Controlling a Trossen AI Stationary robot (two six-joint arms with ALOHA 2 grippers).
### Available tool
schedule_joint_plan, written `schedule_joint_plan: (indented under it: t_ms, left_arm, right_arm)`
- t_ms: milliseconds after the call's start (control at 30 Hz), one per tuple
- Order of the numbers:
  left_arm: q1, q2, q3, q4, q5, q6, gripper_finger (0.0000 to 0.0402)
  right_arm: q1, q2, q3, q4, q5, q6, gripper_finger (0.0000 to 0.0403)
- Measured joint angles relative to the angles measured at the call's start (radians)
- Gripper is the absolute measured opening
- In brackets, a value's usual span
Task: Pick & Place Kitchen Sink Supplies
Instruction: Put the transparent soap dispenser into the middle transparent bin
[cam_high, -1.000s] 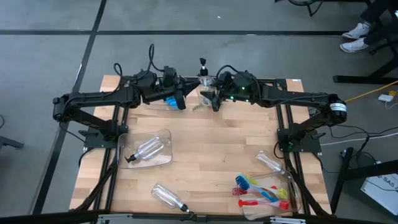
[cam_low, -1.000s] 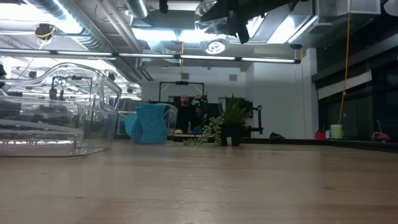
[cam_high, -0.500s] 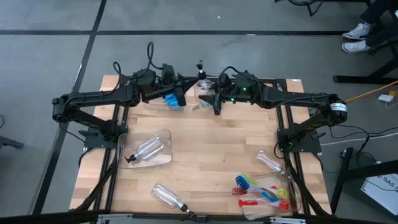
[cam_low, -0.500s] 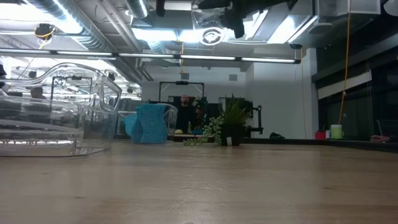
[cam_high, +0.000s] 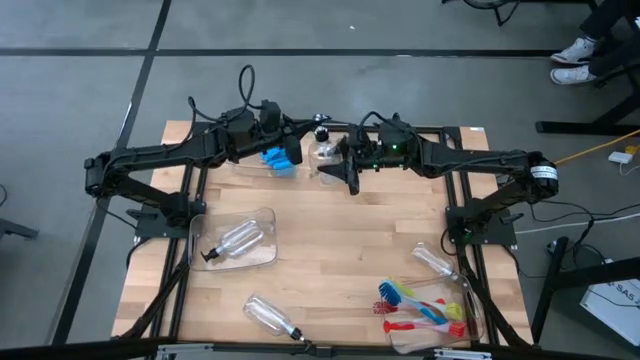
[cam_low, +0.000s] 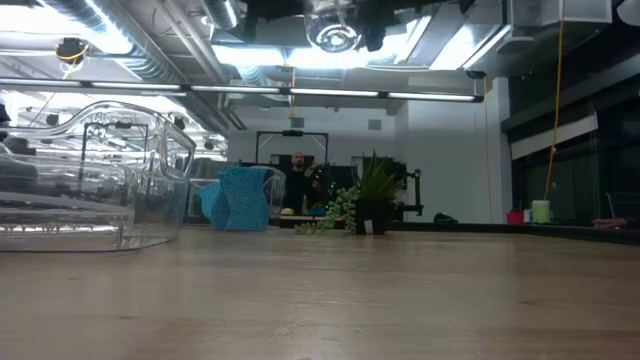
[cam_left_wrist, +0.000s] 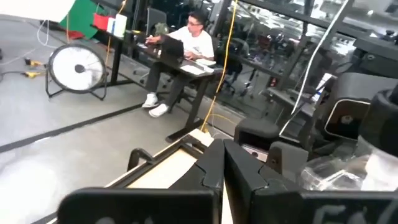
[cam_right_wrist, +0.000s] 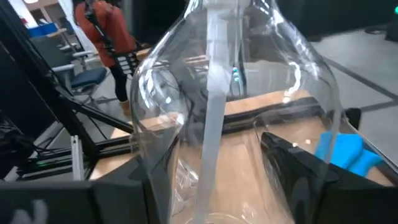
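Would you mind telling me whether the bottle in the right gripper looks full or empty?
Empty: the bottle, clamped in the right gripper, shows only its dip tube inside, no liquid.

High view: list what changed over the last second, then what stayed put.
The right claw, shut on a clear pump bottle, drew it slightly toward the bottom of the view, its black pump top swinging leftward. The left claw stayed shut beside the blue sponge. The other bottles, brushes and bins did not move.

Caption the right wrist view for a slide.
Right gripper clamps a clear pump bottle above the table, blue sponge beyond.
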Motion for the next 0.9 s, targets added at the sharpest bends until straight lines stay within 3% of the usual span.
schedule_joint_plan:
  t_ms: [200,367,700,900]
  left_arm:
    - [-0.024,-0.024,0.000,0.004,0.050,-0.031,0.0002]
    - [-0.062,-0.036,0.000,0.002,0.031,-0.033,0.0001]
    - [-0.084,0.023,0.000,0.217,0.102,-0.007,0.0002]
    - [-0.082,0.047,0.000,0.239,0.105,0.010,0.0002]
  right_arm:
    - [-0.034,0.000,0.000,-0.041,0.056,-0.004,0.0216]
    - [-0.074,0.000,0.000,-0.066,0.060,-0.005,0.0216]
    - [-0.081,0.000,0.000,-0.060,0.059,0.001,0.0216]
    - [-0.078,0.000,0.000,-0.054,0.060,0.010,0.0216]
